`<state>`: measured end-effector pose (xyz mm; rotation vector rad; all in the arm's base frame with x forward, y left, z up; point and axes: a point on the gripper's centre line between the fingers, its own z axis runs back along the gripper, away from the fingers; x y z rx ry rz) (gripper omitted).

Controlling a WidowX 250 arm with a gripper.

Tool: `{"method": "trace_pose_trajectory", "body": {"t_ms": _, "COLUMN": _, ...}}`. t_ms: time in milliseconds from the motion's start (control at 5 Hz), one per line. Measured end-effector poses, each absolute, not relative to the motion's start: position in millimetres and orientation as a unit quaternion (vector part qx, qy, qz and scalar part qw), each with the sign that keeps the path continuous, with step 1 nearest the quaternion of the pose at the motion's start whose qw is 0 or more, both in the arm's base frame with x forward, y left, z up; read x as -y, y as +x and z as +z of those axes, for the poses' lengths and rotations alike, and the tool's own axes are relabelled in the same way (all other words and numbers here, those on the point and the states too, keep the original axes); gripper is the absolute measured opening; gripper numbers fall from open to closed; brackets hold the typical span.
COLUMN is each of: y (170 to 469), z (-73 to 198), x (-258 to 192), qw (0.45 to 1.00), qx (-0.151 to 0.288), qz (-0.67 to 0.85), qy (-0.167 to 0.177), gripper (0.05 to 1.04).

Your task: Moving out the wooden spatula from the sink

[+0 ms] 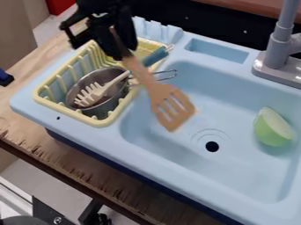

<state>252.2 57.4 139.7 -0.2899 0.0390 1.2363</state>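
Note:
At the upper left, over the back of the yellow rack, my gripper (120, 46) hangs down, shut on the handle of the wooden spatula (170, 103). The spatula slants down to the right, its slotted head above the left part of the light blue sink (229, 169). Its upper handle end is partly hidden by the gripper. Whether the head touches the basin, I cannot tell.
The yellow rack (103, 121) on the left holds a metal pot (108, 107) and a pale fork-like utensil (97, 91). A green and white wedge (273, 127) lies in the basin's right side. A grey faucet (276, 52) stands at the back right.

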Motion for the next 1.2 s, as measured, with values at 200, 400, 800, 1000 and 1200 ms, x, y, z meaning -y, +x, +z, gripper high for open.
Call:
{"method": "trace_pose_trajectory", "body": {"t_ms": 200, "y": 251.4, "z": 130.2, "x": -76.8, "qw": 0.809, "qx": -0.034, "qz": 0.573, "qy": -0.129, "gripper": 0.257}}
{"method": "trace_pose_trajectory", "body": {"t_ms": 400, "y": 250.4, "z": 128.3, "x": -94.2, "qw": 0.809, "qx": -0.015, "qz": 0.575, "qy": -0.125, "gripper": 0.257}}
{"method": "trace_pose_trajectory", "body": {"t_ms": 800, "y": 255.9, "z": 105.2, "x": -112.6, "qw": 0.815, "qx": 0.024, "qz": 0.573, "qy": -0.081, "gripper": 0.257}}
{"method": "trace_pose_trajectory", "body": {"t_ms": 1000, "y": 263.6, "z": 93.2, "x": -113.6, "qw": 0.817, "qx": 0.044, "qz": 0.572, "qy": -0.053, "gripper": 0.256}}
{"method": "trace_pose_trajectory", "body": {"t_ms": 1200, "y": 272.8, "z": 90.7, "x": -107.8, "qw": 0.822, "qx": 0.059, "qz": 0.565, "qy": -0.050, "gripper": 0.255}}
